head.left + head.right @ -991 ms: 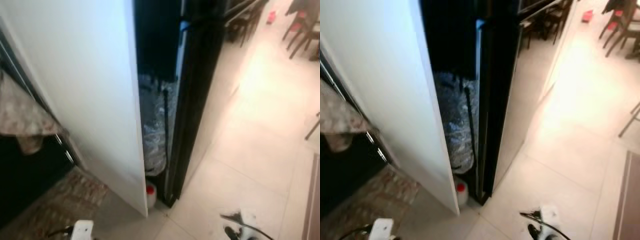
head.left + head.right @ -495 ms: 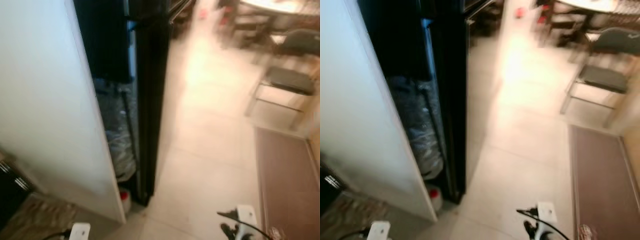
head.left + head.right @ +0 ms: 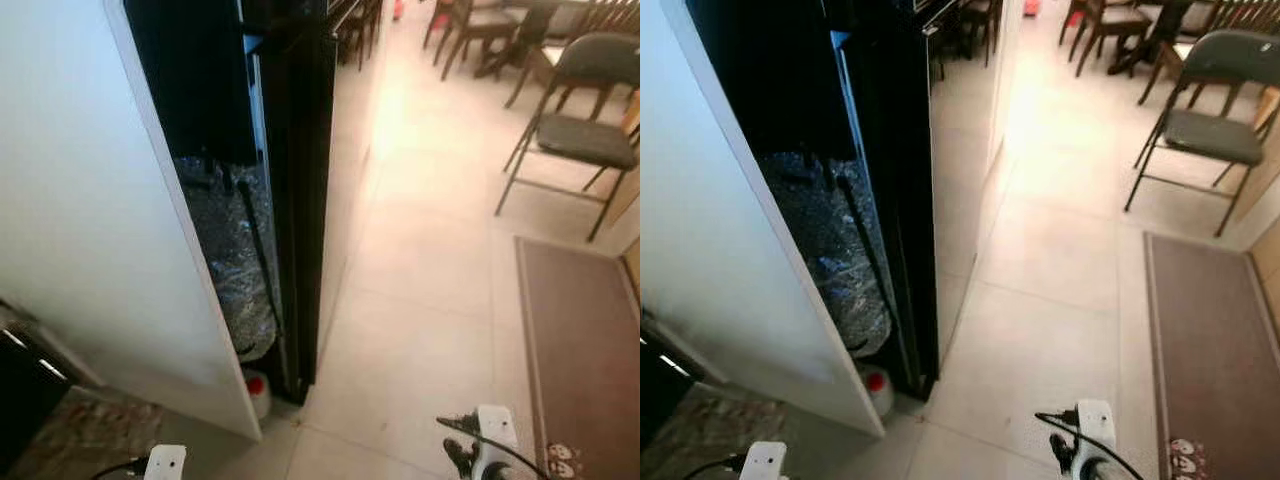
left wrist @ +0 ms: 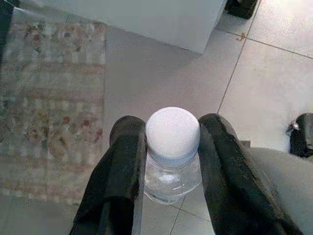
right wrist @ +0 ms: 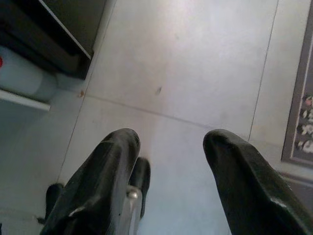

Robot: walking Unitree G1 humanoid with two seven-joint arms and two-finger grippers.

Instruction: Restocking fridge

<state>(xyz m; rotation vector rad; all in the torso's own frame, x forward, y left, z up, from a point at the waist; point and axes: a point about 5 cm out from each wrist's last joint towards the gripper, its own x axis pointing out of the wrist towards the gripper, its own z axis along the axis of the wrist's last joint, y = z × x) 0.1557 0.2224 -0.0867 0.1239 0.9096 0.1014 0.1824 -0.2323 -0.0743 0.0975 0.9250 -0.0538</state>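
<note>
Carry phase: bottle in hand, fridge side-on ahead.

Head views: the black fridge [image 3: 300, 180] stands edge-on beside a white panel [image 3: 90, 220]; next, the robot must likely reach its front. Left wrist view: left gripper [image 4: 168, 147] clamped on a white-capped bottle [image 4: 172, 147]. Right wrist view: right gripper [image 5: 171, 161] spread, holding nothing, above floor tiles [image 5: 195, 73].

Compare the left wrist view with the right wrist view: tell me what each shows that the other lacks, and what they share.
Left wrist view: the left gripper shut on a clear bottle with a white cap, beside a patterned rug.

Right wrist view: the right gripper open with nothing between its fingers, a jug with a red cap by a dark base, and the edge of a brown mat.

Both: pale floor tiles below.
</note>
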